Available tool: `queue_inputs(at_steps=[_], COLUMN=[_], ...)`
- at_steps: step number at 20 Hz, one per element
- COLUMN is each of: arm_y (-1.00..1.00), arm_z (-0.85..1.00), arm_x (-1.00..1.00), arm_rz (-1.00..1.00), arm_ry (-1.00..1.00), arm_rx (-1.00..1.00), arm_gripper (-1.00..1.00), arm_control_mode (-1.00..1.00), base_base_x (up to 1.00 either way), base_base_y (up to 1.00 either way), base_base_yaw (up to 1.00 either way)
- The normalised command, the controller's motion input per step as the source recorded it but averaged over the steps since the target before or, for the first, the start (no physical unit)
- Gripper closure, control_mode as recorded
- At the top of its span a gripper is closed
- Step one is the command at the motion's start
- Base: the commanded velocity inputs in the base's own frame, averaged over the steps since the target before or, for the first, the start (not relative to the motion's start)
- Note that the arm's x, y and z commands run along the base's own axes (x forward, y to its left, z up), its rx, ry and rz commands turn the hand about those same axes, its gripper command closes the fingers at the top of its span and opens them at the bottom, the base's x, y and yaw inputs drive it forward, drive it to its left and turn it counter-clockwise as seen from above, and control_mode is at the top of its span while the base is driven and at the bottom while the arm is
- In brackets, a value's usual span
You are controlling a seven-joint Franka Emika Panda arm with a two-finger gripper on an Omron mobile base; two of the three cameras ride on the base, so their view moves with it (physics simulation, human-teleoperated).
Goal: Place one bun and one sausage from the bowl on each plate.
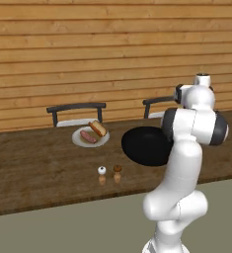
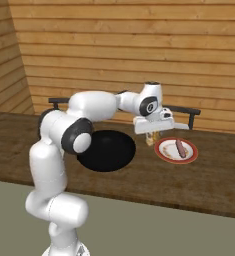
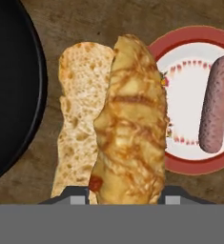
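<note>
Hand view puts the bun (image 3: 125, 124) right in front of you, a split roll with a browned crust and a pale cut face, running up from between the pincer's (image 3: 125, 198) two finger tips, so read the pincer as closed on the bun and carrying it. Below it you see bare table (image 3: 85, 19), with the rim of the black bowl (image 3: 13, 95) on one side and the reddish-pink plate (image 3: 189, 164) on the other; one sausage (image 3: 217, 105) already lies on that plate. You are in the carrying step, with the bun hanging over the gap between bowl and plate, not yet over the plate. Your next move, as I judge it, is to shift the hand sideways until the bun sits above the plate's free half beside the sausage, lower it, then let go; watch that the long bun does not knock the sausage or overhang the rim. Right base view gives you what the hand view lacks: the arm reaching across the bowl (image 2: 106, 150) with the pincer (image 2: 151, 136) held above the table just beside the reddish-pink plate (image 2: 164, 155). Left base view adds the other end of the job: the pale plate (image 1: 80, 142) well to the side already holds a bun (image 1: 98, 128) and a sausage (image 1: 88, 137), with two small shakers (image 1: 109, 174) standing nearer you.
</note>
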Motion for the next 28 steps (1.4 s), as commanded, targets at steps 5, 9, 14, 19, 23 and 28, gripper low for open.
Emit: queue_inputs(at_steps=[5,9,14,19,23,28], arm_y=[-0.57,-0.15,0.00,-0.06,-0.20,-0.12], arm_z=[-0.30,-0.44,-0.46,-0.31,-0.22,-0.11], arm_x=[0.43,0.29,0.30,0.30,0.18,0.34], arm_rz=[0.34,0.18,0.07,-0.02,-0.09,-0.10], arm_ry=[0.00,-0.05,-0.02,-0.01,0.06,0.03], arm_rx=[0.15,0.06,0.00,0.00,0.00,0.00], arm_gripper=[1.00,1.00,1.00,1.00,1.00,1.00], arm_control_mode=[-1.00,-1.00,-1.00,-1.00,-1.00,-1.00], base_base_x=[0.00,0.00,0.00,0.00,0.00,0.00], base_base_y=[0.00,0.00,0.00,0.00,0.00,0.00], base_base_yaw=[0.00,0.00,0.00,0.00,0.00,0.00])
